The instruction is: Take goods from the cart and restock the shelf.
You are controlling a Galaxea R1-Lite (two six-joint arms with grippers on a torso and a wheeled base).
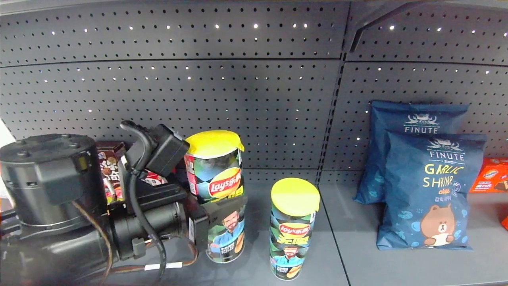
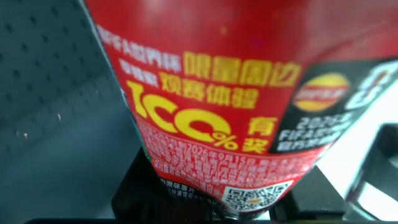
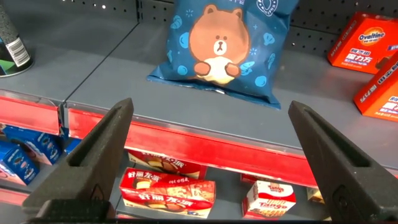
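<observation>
- The left gripper [image 1: 220,207] is closed on the can [image 1: 216,174], around its middle. One finger crosses the front of the can; the other one is hidden behind it.
- In the left wrist view the red side of the can is very close, so its top is cut off. The dark fingers [image 2: 140,196] show beside it.
- The can is upright at the left part of the shelf [image 1: 357,254]. I cannot tell if its base touches the shelf.
- A second can [image 1: 294,230] stands just beside it, free.
- A brown box [image 1: 109,163] is mostly hidden behind the arm.
- The right gripper [image 3: 217,180] is wide open and holds nothing, in front of the bag [image 3: 221,43].
</observation>
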